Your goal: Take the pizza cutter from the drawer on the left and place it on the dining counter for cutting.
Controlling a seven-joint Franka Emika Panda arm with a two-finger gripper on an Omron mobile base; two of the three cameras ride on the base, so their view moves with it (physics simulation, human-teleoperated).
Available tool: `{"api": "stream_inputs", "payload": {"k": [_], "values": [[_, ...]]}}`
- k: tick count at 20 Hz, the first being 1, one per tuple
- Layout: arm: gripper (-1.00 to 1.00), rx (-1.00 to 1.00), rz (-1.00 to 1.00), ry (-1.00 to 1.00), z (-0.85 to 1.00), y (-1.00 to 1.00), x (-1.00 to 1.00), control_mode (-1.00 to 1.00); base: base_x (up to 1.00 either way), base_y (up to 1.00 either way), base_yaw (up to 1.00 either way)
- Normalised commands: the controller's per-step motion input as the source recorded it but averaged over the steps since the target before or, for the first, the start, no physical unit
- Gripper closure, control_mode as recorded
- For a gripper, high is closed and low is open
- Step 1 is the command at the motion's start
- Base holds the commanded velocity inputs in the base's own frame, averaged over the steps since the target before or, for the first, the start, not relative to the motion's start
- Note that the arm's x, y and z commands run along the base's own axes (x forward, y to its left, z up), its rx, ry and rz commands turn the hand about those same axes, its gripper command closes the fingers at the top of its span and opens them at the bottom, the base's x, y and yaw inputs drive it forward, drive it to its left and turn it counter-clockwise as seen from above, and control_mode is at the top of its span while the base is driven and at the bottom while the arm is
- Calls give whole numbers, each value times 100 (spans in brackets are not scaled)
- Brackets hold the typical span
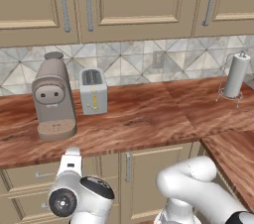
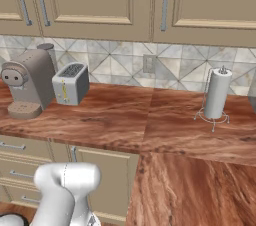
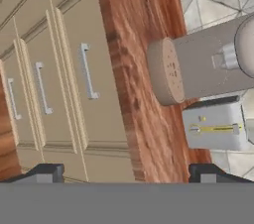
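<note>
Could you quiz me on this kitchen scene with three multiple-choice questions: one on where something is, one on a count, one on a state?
1. Where is the toaster?
A. right beside the coffee machine
B. next to the paper towel holder
C. on the floor

2. How many drawer fronts are stacked below the worktop in the hand view?
A. one
B. three
C. five

3. The top drawer is:
A. pulled out
B. closed
C. missing

Answers: 1 A, they stand side by side; 2 B, three handles show; 3 B, its front sits flush.
</note>
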Motion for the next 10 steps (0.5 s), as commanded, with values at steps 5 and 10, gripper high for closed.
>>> {"api": "stream_inputs", "payload": {"k": [5,10], "values": [[-100,-20,2,-17,-54,32,16,-100,0,0,0],[-100,-21,0,-18,-61,38,17,-100,0,0,0]]}}
